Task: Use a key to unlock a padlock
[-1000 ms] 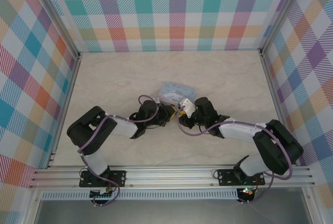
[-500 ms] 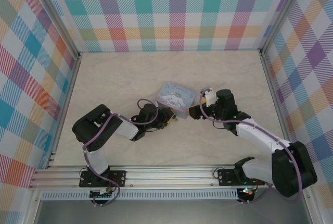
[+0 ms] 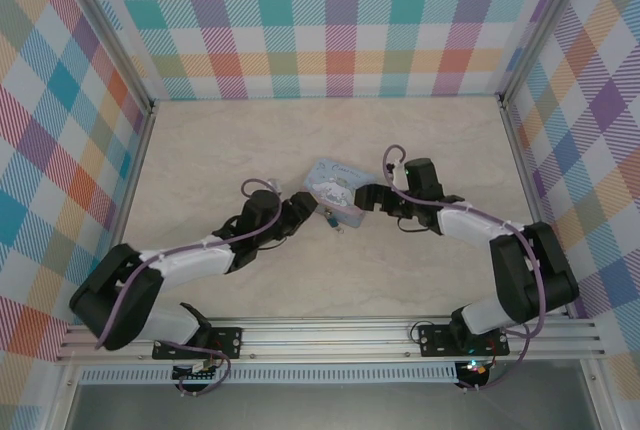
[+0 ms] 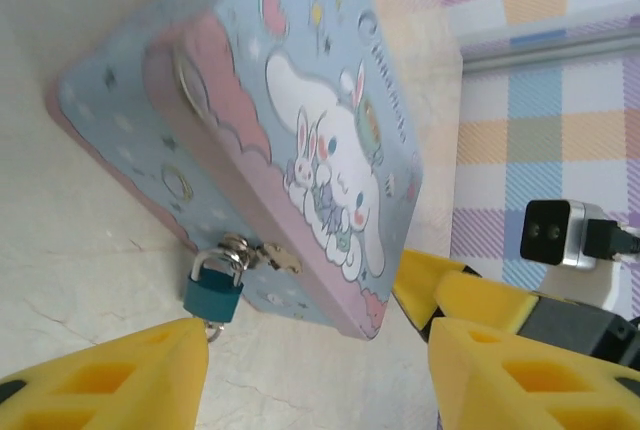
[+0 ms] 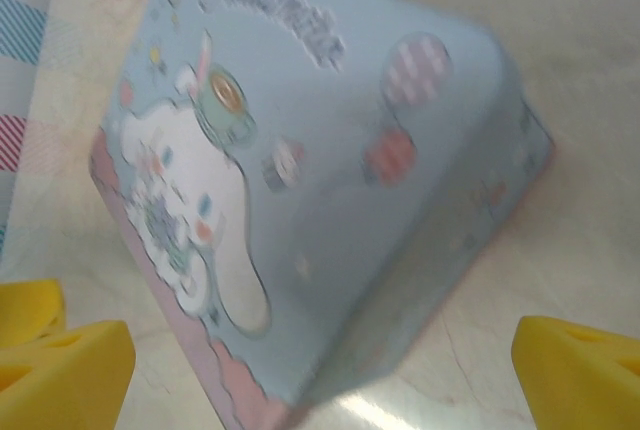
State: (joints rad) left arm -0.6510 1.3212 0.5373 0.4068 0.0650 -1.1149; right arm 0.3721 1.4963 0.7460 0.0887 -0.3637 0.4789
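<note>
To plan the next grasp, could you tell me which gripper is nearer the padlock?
Left. The left gripper is just left of the padlock, at the tin's front; the right gripper is at the tin's right end.

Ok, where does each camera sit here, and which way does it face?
Top external: above and behind the bases, looking down at the table; both arms, left hand and right hand flank the tin.
Left wrist: on the left arm, facing the tin's clasp side and padlock; own yellow fingers.
Right wrist: facing the tin's lid; own fingers.
Shared: the tin, in all three.
</note>
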